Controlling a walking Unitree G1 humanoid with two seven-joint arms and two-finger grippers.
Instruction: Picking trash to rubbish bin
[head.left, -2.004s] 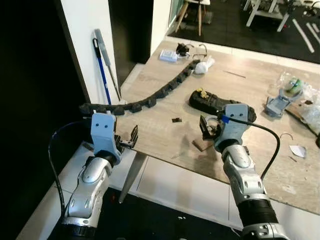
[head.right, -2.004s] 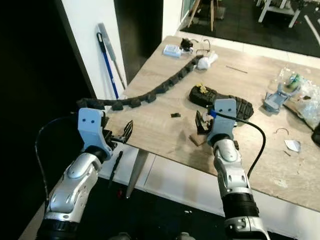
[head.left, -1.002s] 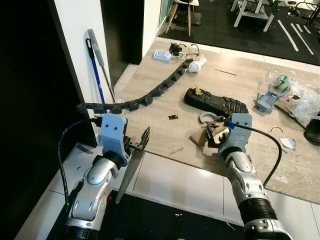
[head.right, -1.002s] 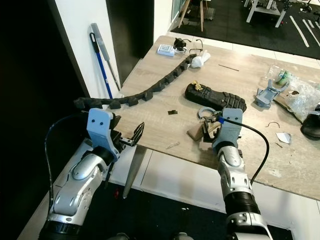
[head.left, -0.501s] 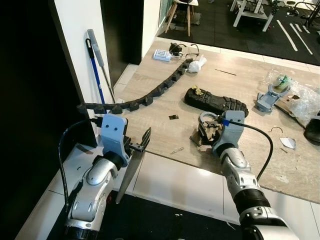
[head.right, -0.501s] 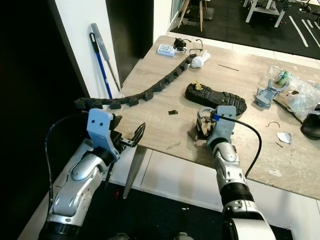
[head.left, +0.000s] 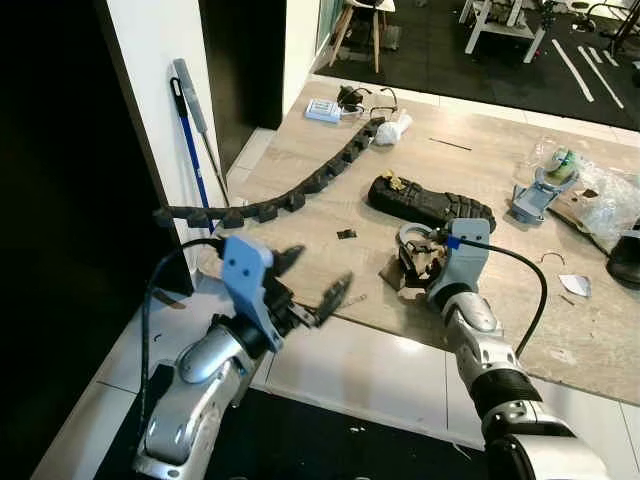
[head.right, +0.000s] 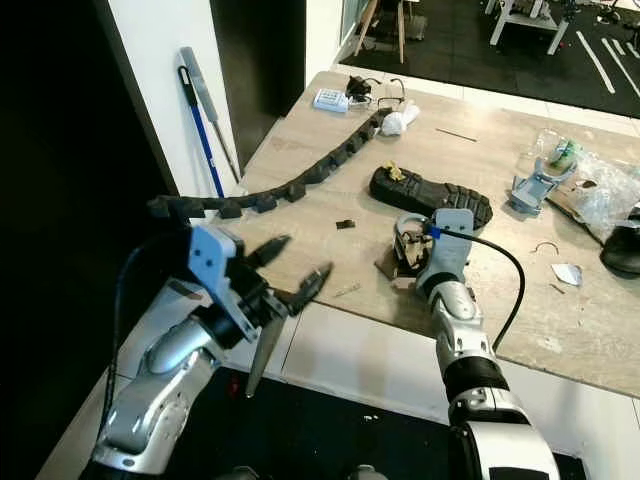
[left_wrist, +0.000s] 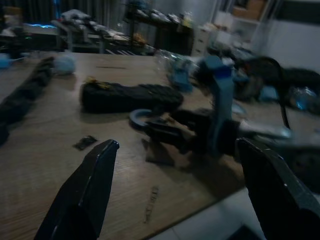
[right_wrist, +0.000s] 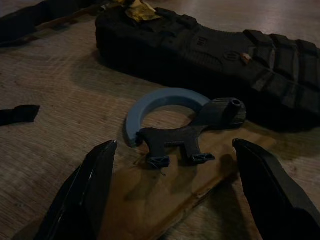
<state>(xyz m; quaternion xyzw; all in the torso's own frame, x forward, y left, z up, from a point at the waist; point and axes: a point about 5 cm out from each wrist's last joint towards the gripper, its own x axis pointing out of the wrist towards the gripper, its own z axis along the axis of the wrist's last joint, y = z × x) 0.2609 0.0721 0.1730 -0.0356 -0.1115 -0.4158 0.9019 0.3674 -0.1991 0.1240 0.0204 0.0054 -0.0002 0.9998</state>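
Note:
A brown cardboard scrap (head.left: 394, 277) lies near the front edge of the wooden table (head.left: 300, 250), with a blue ring on a black bracket (right_wrist: 161, 103) resting partly on it. My right gripper (head.left: 412, 262) stands open just over them; in the right wrist view the cardboard scrap (right_wrist: 165, 187) lies between its fingers (right_wrist: 85, 195). A black shoe sole (head.left: 430, 203) lies just beyond. My left gripper (head.left: 320, 268) is open, hovering by the table's front edge, pointed toward the right gripper. In the left wrist view its two fingers (left_wrist: 82, 197) are spread wide.
A black cable chain (head.left: 300, 190) runs along the table's left side. Other litter: a small black scrap (head.left: 346, 235), a thin sliver (head.left: 352, 299), a white paper scrap (head.left: 574, 285), a blue holder (head.left: 535, 195), a plastic bag (head.left: 600, 195). A blue-handled mop (head.left: 190, 130) leans on the wall.
My left gripper has swung up and to the right over the table's front edge, its fingers spread wider. The right gripper stays over the cardboard scrap.

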